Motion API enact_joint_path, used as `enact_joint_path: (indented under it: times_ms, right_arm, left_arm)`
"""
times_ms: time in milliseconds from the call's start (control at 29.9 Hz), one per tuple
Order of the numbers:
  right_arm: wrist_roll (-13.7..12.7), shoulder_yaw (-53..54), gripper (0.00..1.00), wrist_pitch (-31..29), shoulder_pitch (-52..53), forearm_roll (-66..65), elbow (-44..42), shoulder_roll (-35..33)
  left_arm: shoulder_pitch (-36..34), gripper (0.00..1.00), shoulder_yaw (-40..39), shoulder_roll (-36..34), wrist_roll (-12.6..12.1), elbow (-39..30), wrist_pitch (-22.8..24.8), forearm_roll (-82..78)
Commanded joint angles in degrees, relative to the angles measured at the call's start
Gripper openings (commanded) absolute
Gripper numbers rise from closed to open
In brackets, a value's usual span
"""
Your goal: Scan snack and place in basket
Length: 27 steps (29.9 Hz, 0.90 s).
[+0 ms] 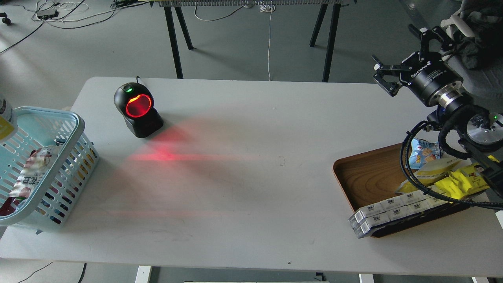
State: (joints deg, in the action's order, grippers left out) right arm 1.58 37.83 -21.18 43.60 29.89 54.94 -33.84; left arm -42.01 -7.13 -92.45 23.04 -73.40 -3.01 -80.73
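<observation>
Only a sliver of the yellow and white snack pouch (pixel 4 121) shows at the left edge, over the back left part of the light blue basket (pixel 76 125). I cannot see whether it is held. My left gripper is out of view beyond the left edge. My right gripper (pixel 397 59) is open and empty, raised above the table's far right corner, behind the wooden tray.
A black scanner (pixel 137 109) with a glowing red window stands at the back left and casts red light on the table. A red and white packet (pixel 29 173) lies in the basket. The brown tray (pixel 365 173) at the right holds white boxes (pixel 393 214), a yellow wrapper (pixel 463 182) and a blue packet (pixel 422 153).
</observation>
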Motion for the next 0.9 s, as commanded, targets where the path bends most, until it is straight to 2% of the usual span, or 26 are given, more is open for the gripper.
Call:
enact_joint_path:
  times_ms: [0, 601, 701, 768, 802, 835, 868]
  right_arm:
    - [0.0, 0.0, 0.96, 0.0, 0.0, 0.0, 0.0, 0.1]
    - [0.0, -0.1, 0.96, 0.0, 0.0, -0.1, 0.0, 0.1]
    - [0.0, -0.1, 0.96, 0.0, 0.0, -0.1, -0.1, 0.1]
    - [0.0, -0.2, 0.96, -0.1, -0.1, -0.1, -0.1, 0.1]
    - [0.0, -0.2, 0.96, 0.0, -0.1, -0.1, -0.1, 0.1]
    - [0.0, -0.2, 0.96, 0.0, -0.1, -0.1, -0.1, 0.1]
    - [0.0, -0.2, 0.96, -0.1, -0.1, -0.1, -0.1, 0.1]
  left_arm:
    - [0.0, 0.0, 6.7, 0.1, 0.2, 0.0, -5.2, 2.6]
    - [0.3, 0.0, 18.5, 2.3, 1.0, 0.4, -13.8, 7.4]
    - [0.3, 0.07, 18.5, 2.3, 1.1, 0.4, -14.0, 7.4]
    - [0.3, 0.21, 18.6, 2.3, 1.1, 0.4, -14.0, 7.4]
    - [0.3, 0.38, 18.5, 2.3, 1.2, 0.4, -14.0, 7.4]
    - [0.3, 0.6, 18.5, 2.3, 1.6, 0.4, -14.0, 7.4]
    - [0.3, 0.88, 18.5, 2.3, 2.1, 0.4, -14.0, 7.4]
